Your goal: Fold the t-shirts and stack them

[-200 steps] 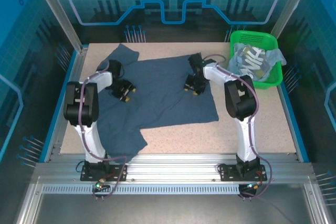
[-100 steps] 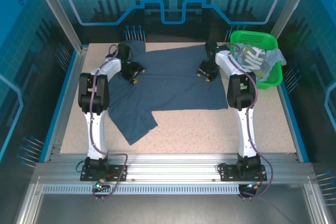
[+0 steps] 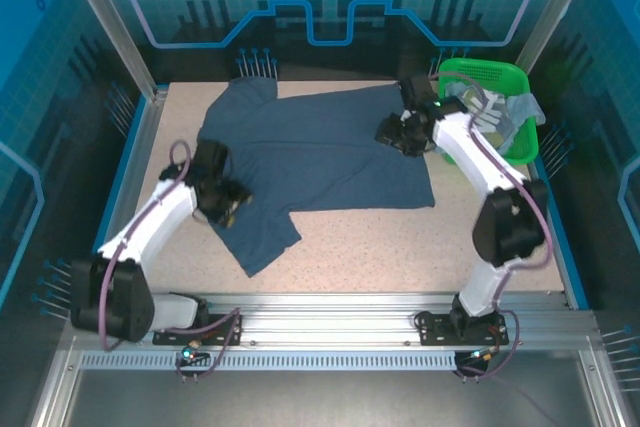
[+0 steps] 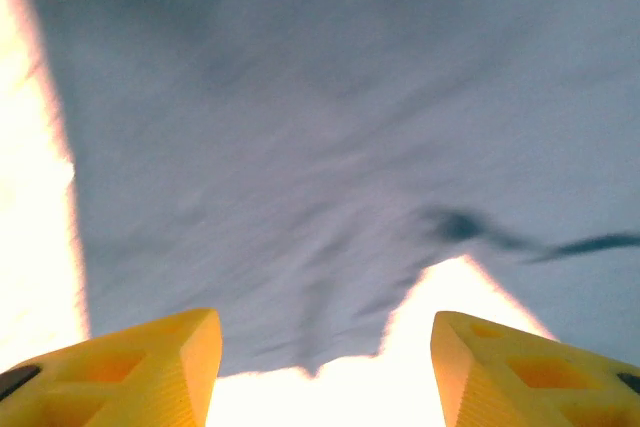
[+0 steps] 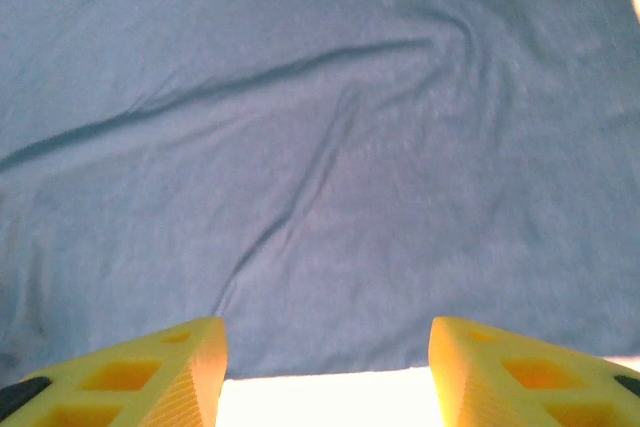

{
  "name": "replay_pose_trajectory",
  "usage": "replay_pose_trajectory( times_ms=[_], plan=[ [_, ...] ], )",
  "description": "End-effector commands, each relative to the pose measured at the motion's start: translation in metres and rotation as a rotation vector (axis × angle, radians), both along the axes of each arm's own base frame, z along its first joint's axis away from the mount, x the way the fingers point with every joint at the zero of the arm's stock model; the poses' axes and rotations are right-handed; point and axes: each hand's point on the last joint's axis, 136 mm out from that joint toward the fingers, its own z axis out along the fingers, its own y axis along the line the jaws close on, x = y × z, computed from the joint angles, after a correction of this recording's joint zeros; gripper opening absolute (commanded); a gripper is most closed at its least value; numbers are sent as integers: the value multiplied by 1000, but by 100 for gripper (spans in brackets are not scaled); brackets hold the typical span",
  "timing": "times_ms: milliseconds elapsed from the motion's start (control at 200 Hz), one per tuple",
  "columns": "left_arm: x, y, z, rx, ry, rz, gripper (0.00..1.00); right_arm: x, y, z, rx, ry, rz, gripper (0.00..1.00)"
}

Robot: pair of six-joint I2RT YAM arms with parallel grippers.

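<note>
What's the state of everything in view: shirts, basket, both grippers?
dark shirt: spread out on the table, unfolded, lightly wrinkled.
basket: upright at the far right corner, holding clothes.
lettered shirt: crumpled in the basket.
pale fabric: bunched at the basket's right side.
left gripper: open, empty, over the dark shirt's left edge.
right gripper: open, empty, over the dark shirt's right part.

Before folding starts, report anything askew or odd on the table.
The dark shirt lies crooked, one sleeve sticking toward the near edge, long creases across it. Pale cloth hangs over the basket rim.
</note>
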Motion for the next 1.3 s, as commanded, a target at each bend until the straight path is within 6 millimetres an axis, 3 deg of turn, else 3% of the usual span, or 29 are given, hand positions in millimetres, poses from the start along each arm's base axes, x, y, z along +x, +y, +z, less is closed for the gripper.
replay_pose_trajectory(
  times_ms=[0,150,350,445,660,780,905,1015,1160,1291],
  plan=[
    [-66,-5,-24,-53,174,83,58,-33,-4,-28,26,73,-5,56],
    [-92,-16,-41,-105,215,89,58,-78,-14,-45,39,114,11,57],
    [-95,-28,-55,-121,224,67,56,-109,-23,-68,29,166,18,57],
    [-97,-34,-60,-118,227,63,53,-114,-27,-76,23,190,14,56],
    [-94,-41,-77,-111,237,49,44,-114,-27,-72,30,182,15,56],
    [-90,-35,-82,-60,221,25,33,-114,-27,-70,30,178,16,56],
    [-79,-36,-84,-62,178,19,16,-114,-31,-69,22,177,5,56],
    [-76,-28,-73,-18,147,27,0,-113,-41,-72,3,186,-23,56],
    [-83,-1,-40,98,79,54,0,-114,-63,-86,28,217,-131,57],
    [-94,9,-21,117,47,61,0,-112,-89,-103,46,249,-250,57]
  ],
)
